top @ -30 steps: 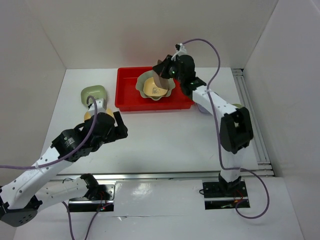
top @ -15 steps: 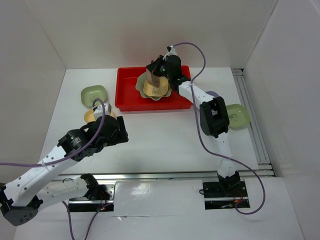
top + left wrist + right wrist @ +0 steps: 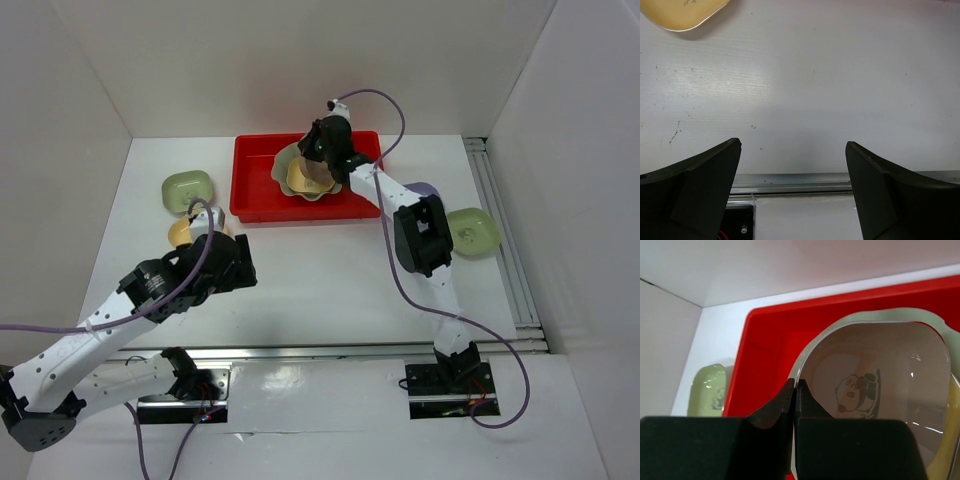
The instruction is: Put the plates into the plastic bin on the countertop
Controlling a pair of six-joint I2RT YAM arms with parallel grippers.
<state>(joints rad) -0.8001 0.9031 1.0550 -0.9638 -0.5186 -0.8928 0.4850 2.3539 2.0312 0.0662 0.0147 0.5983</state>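
In the upper middle of the overhead view, the right gripper (image 3: 795,387) reaches over the red plastic bin (image 3: 765,340). Its fingers are pinched tight on the left rim of the brownish pink dish (image 3: 875,385), which has a panda picture on it. That dish hangs tilted above the pale green scalloped dish (image 3: 875,315), which sits inside the bin with a yellow dish (image 3: 303,181) in it.

At lower left, the left gripper (image 3: 792,145) hovers over the white countertop (image 3: 815,75) with its fingers spread wide and nothing between them. A second yellow dish (image 3: 685,12) lies just beyond it, at the upper left of the wrist view.

A green dish (image 3: 187,190) rests left of the bin. Another green dish (image 3: 472,232) lies on the right side, and a lavender dish (image 3: 422,189) is partly hidden behind the right arm.
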